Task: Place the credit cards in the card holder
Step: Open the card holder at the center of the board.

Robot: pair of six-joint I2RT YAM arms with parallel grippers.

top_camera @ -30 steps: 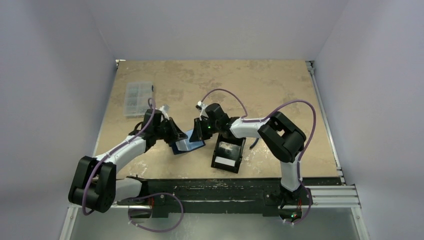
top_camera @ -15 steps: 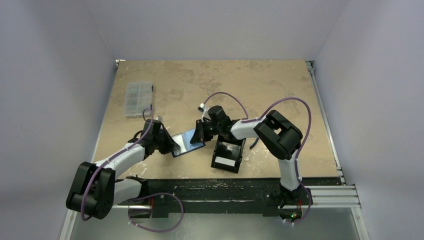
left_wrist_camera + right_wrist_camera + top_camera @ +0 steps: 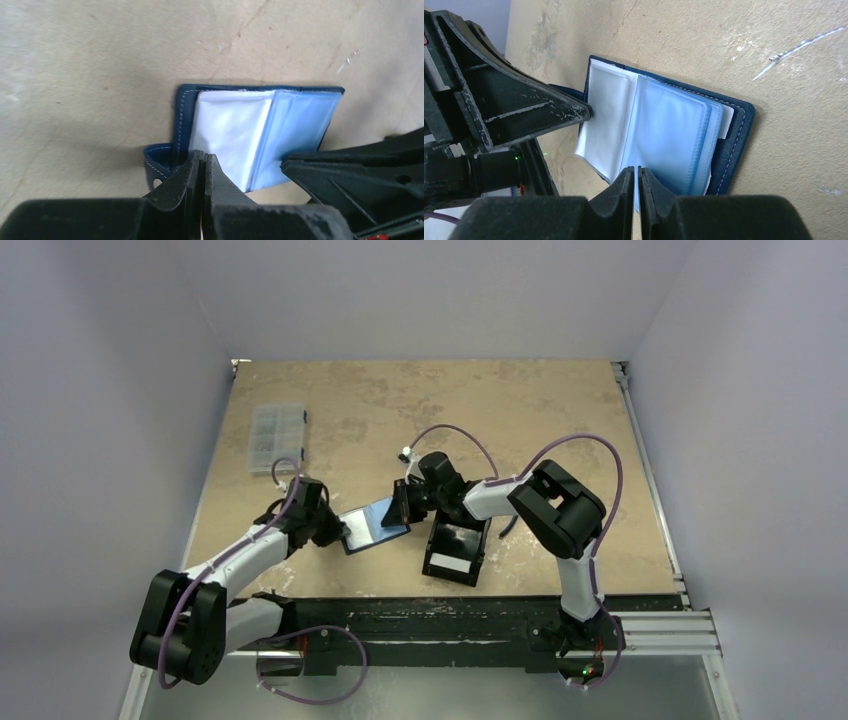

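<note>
The card holder [image 3: 366, 531] lies open on the table, navy cover down, with pale and light-blue plastic sleeves showing [image 3: 235, 125] [image 3: 669, 130]. My left gripper [image 3: 338, 532] [image 3: 204, 156] is shut, its tip at the holder's left edge by the strap, with nothing visibly between the fingers. My right gripper [image 3: 402, 510] [image 3: 636, 170] is closed on the near edge of a blue sleeve, which stands lifted on the holder's right side. Each wrist view shows the other gripper's black finger [image 3: 350, 165] [image 3: 524, 110] touching the holder's edge. No credit cards show.
A black box-shaped tray with a white label [image 3: 457, 548] stands just right of the card holder, under the right arm. A clear compartment box [image 3: 277, 437] lies at the back left. Purple cables loop over both arms.
My left gripper has pulled back leftward and nearer, off the holder's top to its left edge. The right gripper has closed slightly on the sleeve, which now stands raised.
</note>
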